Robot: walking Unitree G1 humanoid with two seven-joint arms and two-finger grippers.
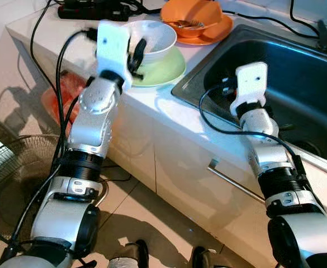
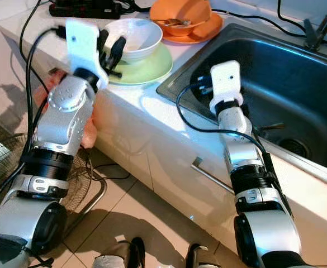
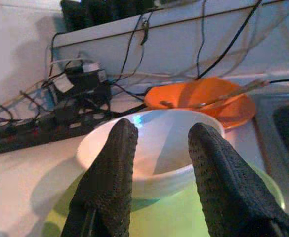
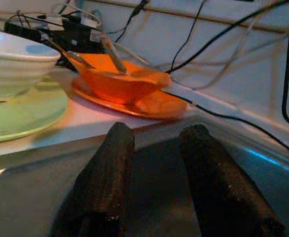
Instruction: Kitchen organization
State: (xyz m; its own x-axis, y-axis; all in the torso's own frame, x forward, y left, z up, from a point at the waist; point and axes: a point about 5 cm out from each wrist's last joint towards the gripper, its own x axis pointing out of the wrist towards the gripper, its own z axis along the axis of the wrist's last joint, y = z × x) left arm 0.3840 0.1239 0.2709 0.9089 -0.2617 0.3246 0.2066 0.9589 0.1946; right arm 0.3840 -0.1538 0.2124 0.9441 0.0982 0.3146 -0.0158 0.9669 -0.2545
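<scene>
A white bowl (image 1: pixel 155 36) stands on a pale green plate (image 1: pixel 166 70) on the white counter (image 1: pixel 169 106). My left gripper (image 1: pixel 136 53) is open at the bowl's near-left rim. In the left wrist view its fingers (image 3: pixel 114 168) stand in front of the bowl (image 3: pixel 159 148), holding nothing. Behind it, an orange bowl (image 1: pixel 194 14) with utensils in it sits on an orange plate (image 1: pixel 219 33). My right gripper (image 4: pixel 156 131) is open and empty over the near-left part of the steel sink (image 1: pixel 297 72).
A black power strip (image 1: pixel 90 10) and several cables run along the back of the counter. A drain (image 1: pixel 314 148) lies in the sink bottom. Below are a cabinet handle (image 1: pixel 233 181), a red bag (image 1: pixel 68 92) and a floor fan (image 1: pixel 12 162).
</scene>
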